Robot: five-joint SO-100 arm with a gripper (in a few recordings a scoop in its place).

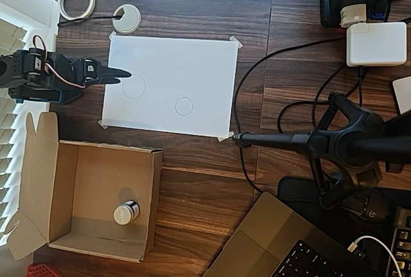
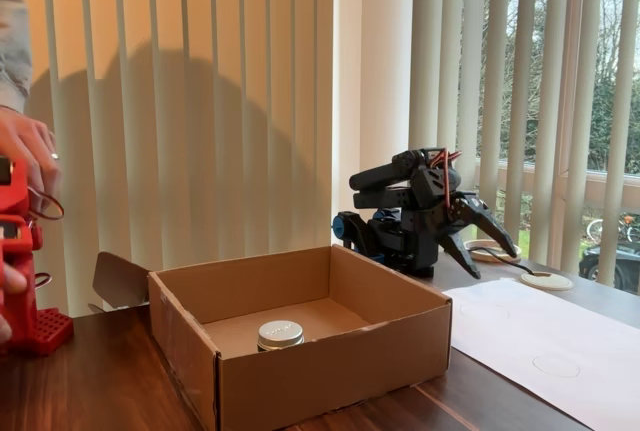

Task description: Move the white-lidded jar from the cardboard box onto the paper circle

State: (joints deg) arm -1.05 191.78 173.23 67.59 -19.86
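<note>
A home office or desk by a window: a dark wood desk (image 1: 192,180) with a cable grommet (image 1: 126,18), a laptop (image 1: 270,245), a white charger (image 1: 376,44), trailing cables (image 1: 257,71), and vertical blinds (image 2: 200,101) showing trees outside.

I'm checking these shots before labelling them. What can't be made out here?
- Print on the white-lidded jar: too small in the overhead view and in the fixed view.
- Gripper: its dark fingers merge in the overhead view, and in the fixed view the angle hides the gap, so open or shut is unclear.
- Cardboard box: its near wall hides the jar's base in the fixed view.
- Paper circle: faint in the fixed view.
</note>
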